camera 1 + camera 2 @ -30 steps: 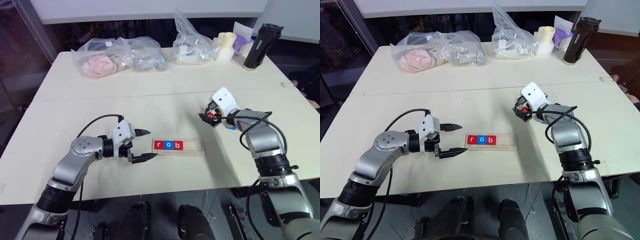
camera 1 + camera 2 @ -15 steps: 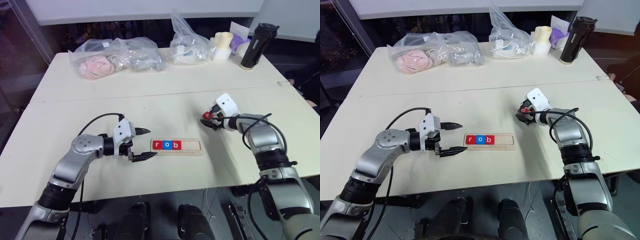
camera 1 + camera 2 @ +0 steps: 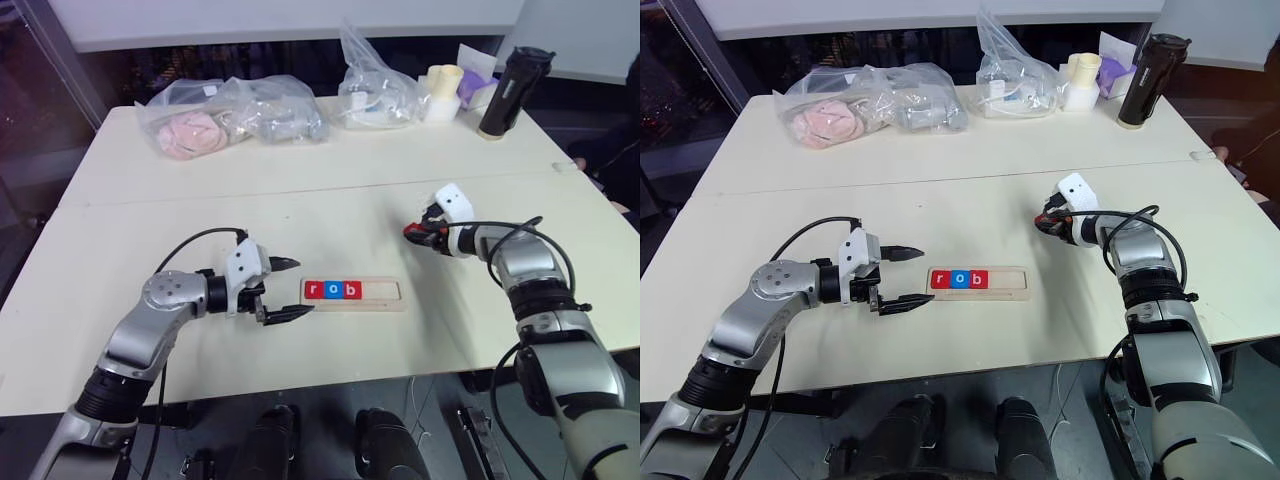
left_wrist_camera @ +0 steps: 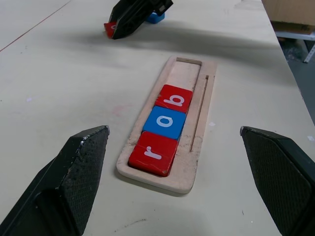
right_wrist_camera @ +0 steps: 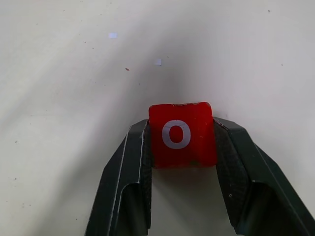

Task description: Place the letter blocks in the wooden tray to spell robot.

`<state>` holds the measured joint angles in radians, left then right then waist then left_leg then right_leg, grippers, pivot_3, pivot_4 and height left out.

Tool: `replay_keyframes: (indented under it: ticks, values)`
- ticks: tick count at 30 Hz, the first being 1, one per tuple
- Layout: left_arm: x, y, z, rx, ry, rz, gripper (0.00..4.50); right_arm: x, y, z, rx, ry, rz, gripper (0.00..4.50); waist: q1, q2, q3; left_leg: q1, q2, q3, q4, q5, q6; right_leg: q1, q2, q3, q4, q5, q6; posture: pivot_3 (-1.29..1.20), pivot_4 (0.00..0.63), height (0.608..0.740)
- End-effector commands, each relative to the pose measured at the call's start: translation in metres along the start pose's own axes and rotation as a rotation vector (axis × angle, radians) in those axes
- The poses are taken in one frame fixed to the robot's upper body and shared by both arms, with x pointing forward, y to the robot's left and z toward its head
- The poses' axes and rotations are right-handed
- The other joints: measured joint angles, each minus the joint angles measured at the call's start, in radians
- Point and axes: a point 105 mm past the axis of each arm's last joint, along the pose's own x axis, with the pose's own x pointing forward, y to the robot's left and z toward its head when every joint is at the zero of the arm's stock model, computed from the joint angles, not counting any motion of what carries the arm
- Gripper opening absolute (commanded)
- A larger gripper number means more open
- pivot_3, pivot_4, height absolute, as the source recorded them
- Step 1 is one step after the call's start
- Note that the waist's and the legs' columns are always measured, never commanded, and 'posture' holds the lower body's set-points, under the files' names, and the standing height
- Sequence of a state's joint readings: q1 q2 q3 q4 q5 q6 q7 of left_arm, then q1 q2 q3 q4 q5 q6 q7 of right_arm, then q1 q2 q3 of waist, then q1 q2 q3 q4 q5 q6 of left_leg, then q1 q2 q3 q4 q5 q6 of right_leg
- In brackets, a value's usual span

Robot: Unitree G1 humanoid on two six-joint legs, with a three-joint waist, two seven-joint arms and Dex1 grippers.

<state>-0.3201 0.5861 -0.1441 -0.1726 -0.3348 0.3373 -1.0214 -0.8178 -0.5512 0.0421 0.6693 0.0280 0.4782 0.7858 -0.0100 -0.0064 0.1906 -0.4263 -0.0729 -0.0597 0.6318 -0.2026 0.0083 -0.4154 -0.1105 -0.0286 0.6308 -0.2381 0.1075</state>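
Right wrist view gives me my right fingers (image 5: pixel 181 142) clamped on a red tile (image 5: pixel 182 134) with white "o". My left fingers (image 3: pixel 283 290) gape beside the wooden tray (image 4: pixel 199 113) reading "rob".

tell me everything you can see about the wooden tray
The wooden tray is a narrow strip of pale wood with rounded corners and a shallow groove, lying flat on the cream table, just ahead of the open left gripper, not touching it. Three tiles sit edge to edge at the end nearest that gripper: a red r, a blue o, a red b. The rest of the groove is bare. A thin slit runs along one long side.
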Motion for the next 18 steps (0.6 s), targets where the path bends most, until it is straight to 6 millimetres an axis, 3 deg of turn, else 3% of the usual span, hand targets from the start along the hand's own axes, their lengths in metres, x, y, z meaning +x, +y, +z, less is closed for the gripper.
replay_keyframes:
  ticks: [1,5,11,18]
  values:
    - [0.001,-0.002,0.011,0.048,-0.026,-0.009,4.50,-0.019,-0.009,0.023,0.017,-0.061,-0.104,1.18,0.001,0.000,0.000,0.000,0.000,0.000,0.000,0.000,0.000,-0.001,0.000,0.000,0.000,0.000,0.000,0.00,0.150,0.725]
    - [0.001,-0.002,0.011,0.047,-0.028,-0.014,4.50,-0.050,0.003,0.037,0.080,-0.062,-0.187,1.18,0.001,0.000,0.000,-0.003,0.000,0.000,-0.002,0.000,0.000,-0.005,-0.002,0.000,0.002,0.000,0.000,0.00,0.150,0.725]
    - [0.002,-0.006,0.008,0.041,-0.026,-0.045,4.50,-0.094,0.042,0.009,0.218,0.074,-0.258,1.18,0.006,0.000,0.000,-0.006,0.000,-0.001,-0.002,0.000,0.000,-0.009,-0.003,0.000,0.003,0.000,0.000,0.00,0.150,0.725]
    - [0.005,-0.005,0.009,0.045,-0.028,-0.060,4.50,-0.100,0.069,-0.029,0.303,0.124,-0.283,1.18,0.006,0.000,-0.001,-0.006,0.000,0.000,0.000,0.000,0.000,-0.008,-0.003,0.000,0.002,-0.002,-0.003,0.00,0.150,0.725]
